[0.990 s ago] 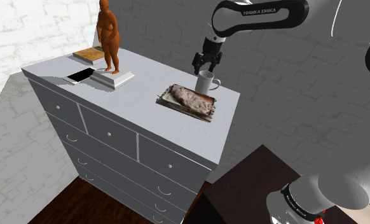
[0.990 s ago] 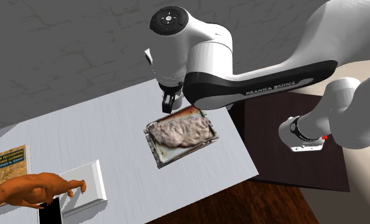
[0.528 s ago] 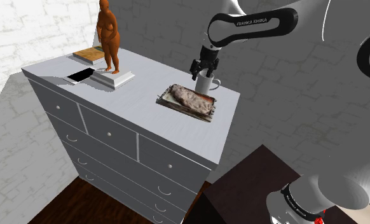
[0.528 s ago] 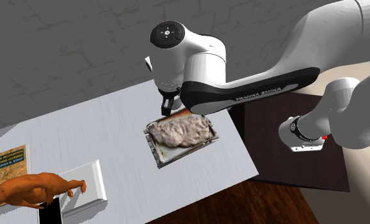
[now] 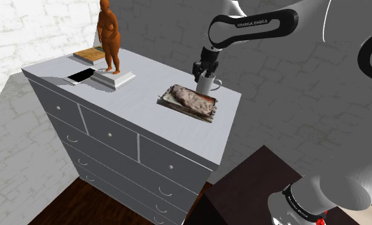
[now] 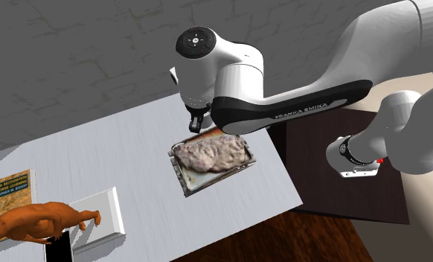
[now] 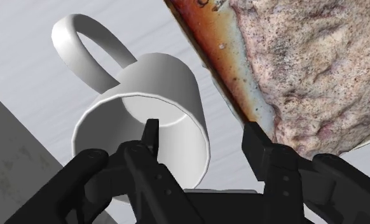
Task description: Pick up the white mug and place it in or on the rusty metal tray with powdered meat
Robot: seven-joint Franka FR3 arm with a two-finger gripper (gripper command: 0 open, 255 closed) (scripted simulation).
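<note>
White dresser (image 5: 133,96) carries the mug (image 7: 171,83) upright, just beside the rusty tray (image 7: 222,57). The gripper (image 7: 203,127) is spread, one finger inside the mug, one outside. Closing unevenly could tip the mug against the tray.

"franka emika" in white letters along the dark band of the white arm (image 5: 255,23)
</note>
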